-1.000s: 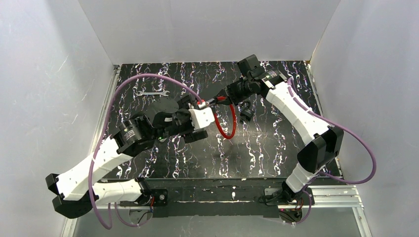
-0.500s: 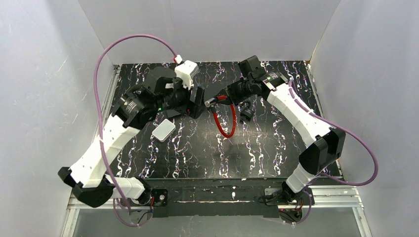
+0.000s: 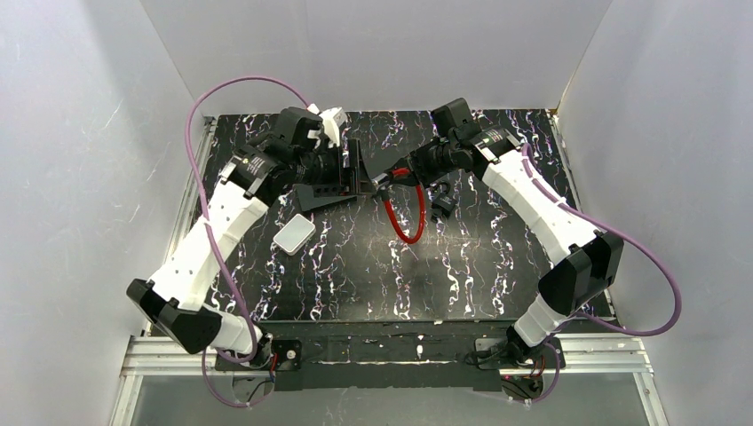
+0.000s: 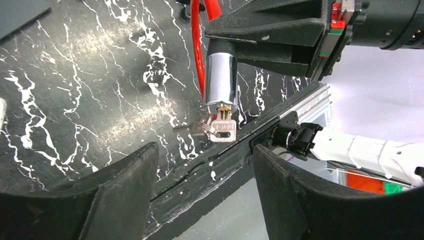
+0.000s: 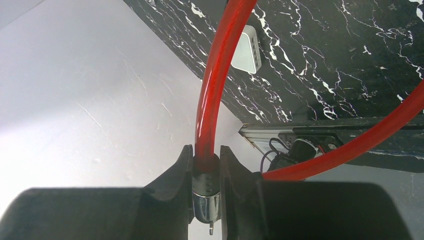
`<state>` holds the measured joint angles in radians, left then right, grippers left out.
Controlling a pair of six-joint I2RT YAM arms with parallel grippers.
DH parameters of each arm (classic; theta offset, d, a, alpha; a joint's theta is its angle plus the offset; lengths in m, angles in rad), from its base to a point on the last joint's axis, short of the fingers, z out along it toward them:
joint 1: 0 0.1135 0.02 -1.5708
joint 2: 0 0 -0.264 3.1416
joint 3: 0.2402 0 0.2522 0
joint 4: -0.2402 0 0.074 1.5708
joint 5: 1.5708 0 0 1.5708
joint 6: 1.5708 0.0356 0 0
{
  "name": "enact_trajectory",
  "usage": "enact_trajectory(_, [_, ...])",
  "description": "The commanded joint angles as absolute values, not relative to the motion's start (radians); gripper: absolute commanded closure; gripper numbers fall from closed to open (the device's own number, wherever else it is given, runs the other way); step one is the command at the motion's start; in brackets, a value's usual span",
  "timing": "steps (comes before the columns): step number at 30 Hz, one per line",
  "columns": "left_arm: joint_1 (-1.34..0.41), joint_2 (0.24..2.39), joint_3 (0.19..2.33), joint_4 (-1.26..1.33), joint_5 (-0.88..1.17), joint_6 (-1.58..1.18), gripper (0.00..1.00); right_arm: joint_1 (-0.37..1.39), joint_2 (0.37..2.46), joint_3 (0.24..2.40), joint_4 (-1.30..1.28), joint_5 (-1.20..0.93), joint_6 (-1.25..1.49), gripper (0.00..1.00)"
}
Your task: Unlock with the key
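My right gripper [image 3: 397, 177] is shut on the chrome cylinder [image 3: 384, 183] of a red cable lock [image 3: 410, 219] and holds it above the table. In the left wrist view the cylinder [image 4: 220, 75] points down. The small silvery key [image 4: 223, 130] sits at its end face, apparently in the keyhole, and a second key [image 4: 192, 128] hangs beside it on the ring. My left gripper [image 3: 359, 172] is open and empty, facing the cylinder's end from the left without touching it. Its fingers [image 4: 125, 185] frame the key from below. The right wrist view shows the jaws tight on the cylinder [image 5: 206, 197].
A white box [image 3: 294, 235] lies on the black marbled table [image 3: 355, 275] below the left arm, and shows in the right wrist view [image 5: 246, 50]. A small black object [image 3: 441, 205] lies right of the cable loop. White walls enclose the table.
My left arm has swung toward the back, uncovering the white box, and its open gripper has turned to face the lock. My right gripper has held the lock nearly still.
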<state>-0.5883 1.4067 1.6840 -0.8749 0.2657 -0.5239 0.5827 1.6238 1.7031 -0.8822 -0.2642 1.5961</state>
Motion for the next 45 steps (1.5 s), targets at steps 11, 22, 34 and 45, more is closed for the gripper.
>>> enact_trajectory(11, [-0.575, 1.509, 1.717, -0.829, 0.422, -0.621, 0.47, 0.578, 1.578, 1.713, -0.848, -0.302, 1.558, 0.99])
enact_trajectory(22, [-0.575, 1.524, 1.675, -0.799, 0.444, -0.635, 0.94, 0.578, 1.575, 1.713, -0.827, -0.299, 1.551, 0.99])
enact_trajectory(34, [-0.562, 1.469, 1.591, -0.663, 0.468, -0.757, 1.00, 0.573, 1.459, 1.600, -0.600, -0.166, 1.374, 0.49])
enact_trajectory(45, [-0.550, 1.440, 1.519, -0.610, 0.486, -0.833, 1.00, 0.524, 1.367, 1.574, -0.472, -0.251, 0.717, 0.35])
